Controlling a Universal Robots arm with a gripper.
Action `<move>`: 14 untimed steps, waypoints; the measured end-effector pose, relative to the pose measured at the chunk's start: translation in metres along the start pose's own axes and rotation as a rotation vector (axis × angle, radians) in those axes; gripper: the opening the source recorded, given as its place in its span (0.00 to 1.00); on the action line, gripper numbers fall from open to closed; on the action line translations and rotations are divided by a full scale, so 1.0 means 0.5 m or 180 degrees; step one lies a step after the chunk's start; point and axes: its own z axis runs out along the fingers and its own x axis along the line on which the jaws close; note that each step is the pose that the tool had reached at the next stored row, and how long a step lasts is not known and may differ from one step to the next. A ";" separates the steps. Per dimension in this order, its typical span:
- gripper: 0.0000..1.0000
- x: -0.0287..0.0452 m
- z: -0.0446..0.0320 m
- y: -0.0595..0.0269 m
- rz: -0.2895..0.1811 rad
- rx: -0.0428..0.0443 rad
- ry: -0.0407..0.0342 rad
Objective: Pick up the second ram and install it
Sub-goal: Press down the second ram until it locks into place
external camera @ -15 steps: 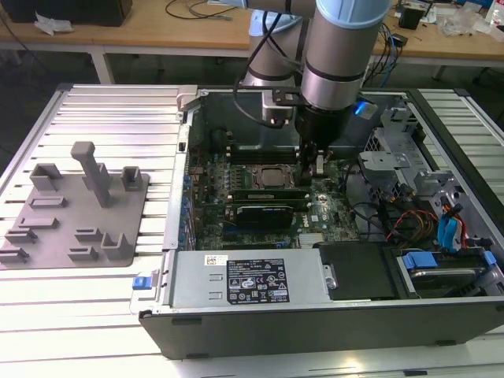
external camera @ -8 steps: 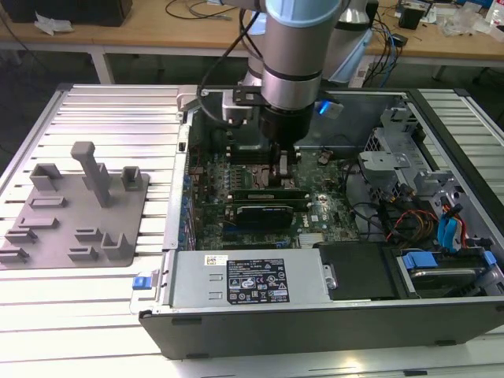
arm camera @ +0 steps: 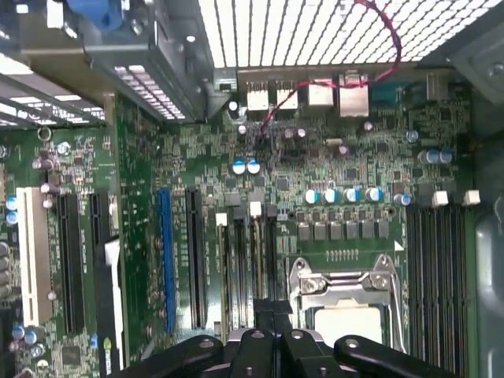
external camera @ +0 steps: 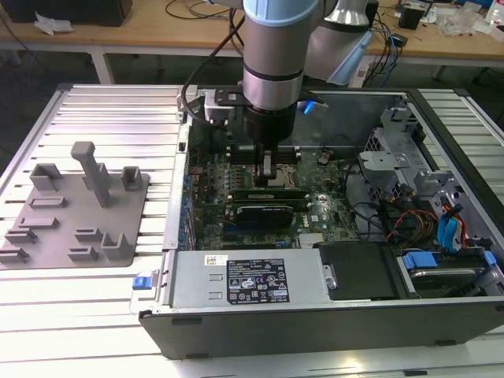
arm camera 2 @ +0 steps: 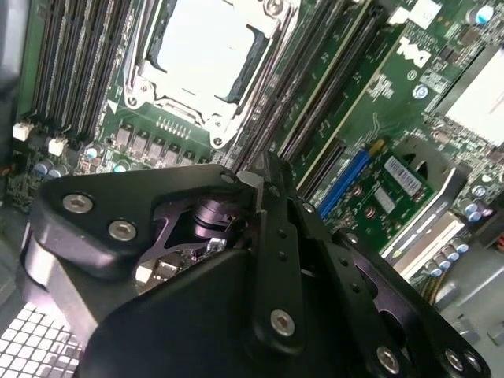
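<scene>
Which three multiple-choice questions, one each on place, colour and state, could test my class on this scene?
1. The grey tray lies: A) to the exterior view's left of the computer case; B) to its right; C) inside it.
2. In the first wrist view, the one coloured long slot is: A) red; B) blue; C) yellow.
3. The case is: A) shut; B) open; C) upside down.
Answers: 1 A, it sits outside the case's left wall; 2 B, blue among black slots; 3 B, its circuit board shows.

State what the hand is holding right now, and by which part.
Cannot be told. The hand is low over the motherboard beside the CPU socket, but its own body hides the tips and anything between them in both wrist views.
</scene>
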 end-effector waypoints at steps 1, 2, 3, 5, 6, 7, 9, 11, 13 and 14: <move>0.08 0.000 0.000 0.004 0.0000 0.0000 0.0000; 0.08 0.000 0.001 0.006 0.0000 0.0000 0.0000; 0.08 0.001 0.002 0.009 -0.0004 0.0000 0.0001; 0.08 0.001 0.005 0.011 -0.0011 0.0000 0.0001; 0.08 0.001 0.005 0.011 -0.0012 0.0000 0.0001; 0.08 0.001 0.005 0.011 -0.0012 0.0000 0.0001; 0.08 0.001 0.009 0.011 -0.0011 0.0000 -0.0001; 0.08 0.001 0.013 0.011 -0.0011 0.0000 0.0000; 0.08 0.001 0.014 0.011 -0.0010 -0.0001 0.0001; 0.08 0.001 0.014 0.011 -0.0011 0.0000 0.0001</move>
